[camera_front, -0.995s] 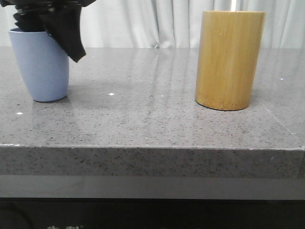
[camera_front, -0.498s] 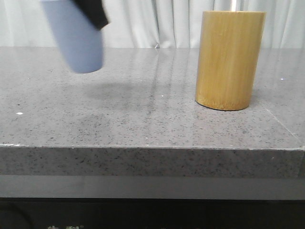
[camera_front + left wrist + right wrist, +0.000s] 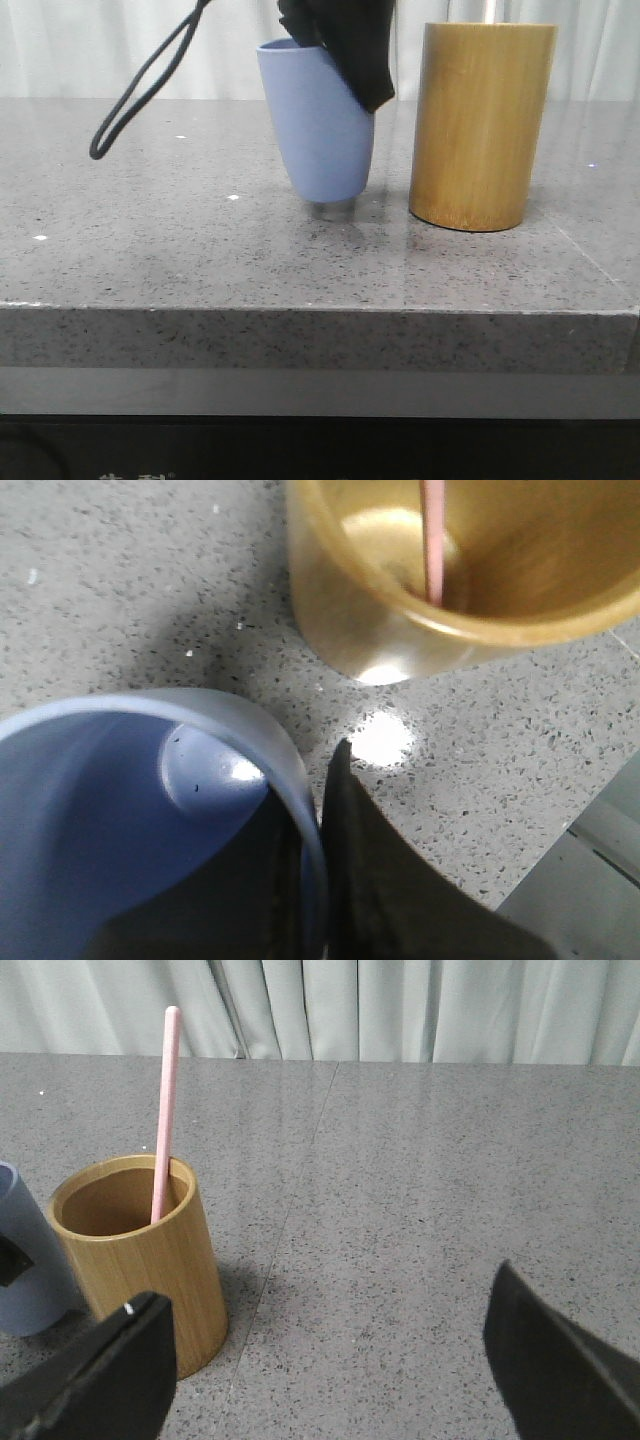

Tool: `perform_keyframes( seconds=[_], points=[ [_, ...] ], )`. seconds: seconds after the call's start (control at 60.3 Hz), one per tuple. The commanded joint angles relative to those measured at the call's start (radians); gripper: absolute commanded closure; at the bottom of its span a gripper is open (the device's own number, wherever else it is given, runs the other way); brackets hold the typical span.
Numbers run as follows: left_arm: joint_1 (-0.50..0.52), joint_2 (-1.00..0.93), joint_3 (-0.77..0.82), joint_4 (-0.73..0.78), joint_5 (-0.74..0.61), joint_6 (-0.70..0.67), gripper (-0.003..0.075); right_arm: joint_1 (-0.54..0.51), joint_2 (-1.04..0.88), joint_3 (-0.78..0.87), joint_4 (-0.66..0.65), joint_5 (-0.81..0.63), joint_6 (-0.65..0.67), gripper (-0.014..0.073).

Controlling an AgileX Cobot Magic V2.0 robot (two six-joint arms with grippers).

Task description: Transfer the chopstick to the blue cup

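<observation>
The blue cup (image 3: pixel 318 130) is in the middle of the table, just left of the tan bamboo cylinder (image 3: pixel 480 125), tilted slightly with its base at or just above the surface. My left gripper (image 3: pixel 345 60) is shut on the cup's right rim, one finger inside and one outside, as the left wrist view shows (image 3: pixel 310 810). The cup (image 3: pixel 110 810) looks empty inside. One pink chopstick (image 3: pixel 165 1110) stands in the bamboo cylinder (image 3: pixel 140 1260) and shows in the left wrist view (image 3: pixel 433 540). My right gripper (image 3: pixel 330 1360) is open and empty over bare table right of the cylinder.
A black cable loop (image 3: pixel 130 100) hangs from the left arm over the left part of the grey stone table (image 3: pixel 200 260). The table's front edge is close to the camera. White curtains hang behind.
My left gripper lifted the blue cup from the far left of the table, carried it right, and lowered it beside the bamboo cylinder.
</observation>
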Motion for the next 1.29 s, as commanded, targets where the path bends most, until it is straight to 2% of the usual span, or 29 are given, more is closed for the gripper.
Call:
perform_keyframes(
  seconds=[0.0, 0.1, 0.232, 0.398, 0.547, 0.697, 0.763, 0.879, 1.128, 1.211, 1.277],
  points=[
    [-0.011, -0.051, -0.034, -0.01, 0.017, -0.009, 0.0647, -0.005, 0.012, -0.035, -0.007, -0.079, -0.003, -0.0041],
    [-0.011, -0.051, -0.034, -0.004, 0.017, -0.009, 0.0532, -0.005, 0.012, -0.035, -0.007, -0.079, -0.003, -0.0041],
    [-0.011, -0.051, -0.034, 0.005, 0.017, -0.009, 0.044, -0.005, 0.012, -0.035, -0.007, -0.079, -0.003, -0.0041],
    [-0.011, -0.085, -0.049, -0.002, 0.017, -0.035, 0.0392, -0.005, 0.012, -0.035, -0.007, -0.079, -0.003, -0.0041],
    [-0.015, -0.184, -0.046, -0.009, 0.018, -0.036, 0.0307, -0.005, 0.012, -0.035, -0.007, -0.079, -0.003, -0.0041],
    [0.002, -0.283, -0.02, 0.038, 0.018, -0.036, 0.0296, -0.005, 0.012, -0.035, -0.007, -0.079, -0.003, -0.0041],
    [0.02, -0.33, 0.005, 0.07, 0.018, -0.037, 0.0302, -0.005, 0.012, -0.035, -0.007, -0.079, -0.003, -0.0041],
    [0.095, -0.416, 0.073, 0.12, 0.018, -0.065, 0.0367, -0.005, 0.012, -0.035, -0.007, -0.079, -0.003, -0.0041],
    [0.377, -0.594, 0.272, 0.123, 0.016, -0.075, 0.0672, -0.005, 0.012, -0.035, -0.007, -0.079, -0.003, -0.0041],
    [0.472, -0.651, 0.343, 0.123, 0.003, -0.083, 0.0741, -0.005, 0.012, -0.035, -0.007, -0.079, -0.003, -0.0041],
    [0.551, -0.709, 0.417, 0.119, -0.034, -0.084, 0.0739, -0.005, 0.012, -0.035, -0.007, -0.079, -0.003, -0.0041]
  ],
)
